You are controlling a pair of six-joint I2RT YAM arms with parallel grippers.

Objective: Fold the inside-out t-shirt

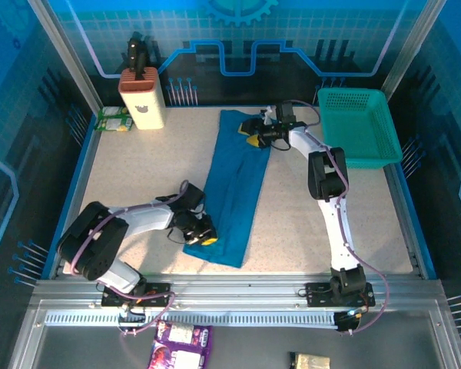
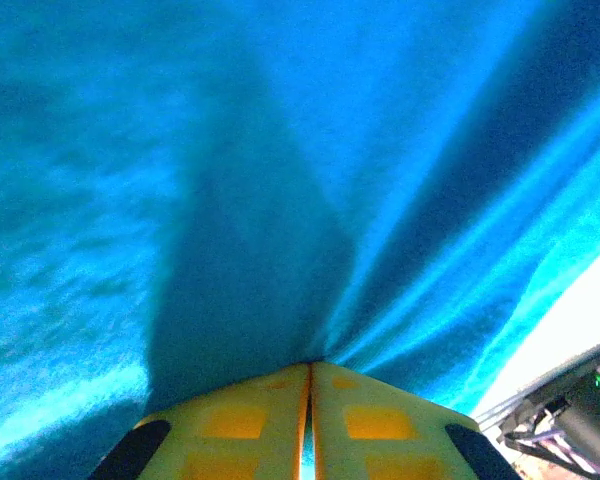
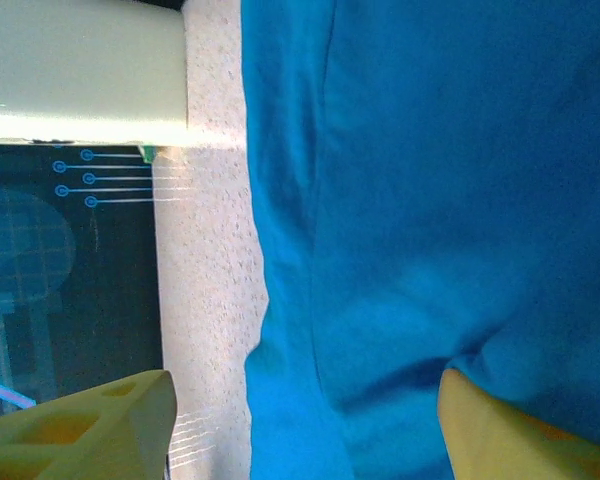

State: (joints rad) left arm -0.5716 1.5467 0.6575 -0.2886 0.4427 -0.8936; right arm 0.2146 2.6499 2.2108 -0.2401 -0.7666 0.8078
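Observation:
The inside-out t-shirt [image 1: 234, 184] lies on the table as a long, narrow blue strip running from the far middle toward the near edge. My left gripper [image 1: 203, 234] sits low at the strip's near left edge. In the left wrist view its yellow fingers [image 2: 250, 420] are pressed together on a pinch of the t-shirt [image 2: 280, 150], and creases fan out from the tips. My right gripper [image 1: 253, 132] rests over the far right part of the strip. It is open [image 3: 305, 380], with flat blue cloth [image 3: 430, 200] between its yellow fingers [image 3: 110, 420].
A teal mesh basket [image 1: 361, 127] stands at the far right. A cream block with dark handles [image 1: 142, 100] and a green packet [image 1: 114, 119] sit at the far left. The block [image 3: 80, 70] lies beyond the shirt's edge. A purple packet [image 1: 180, 342] lies below the rail.

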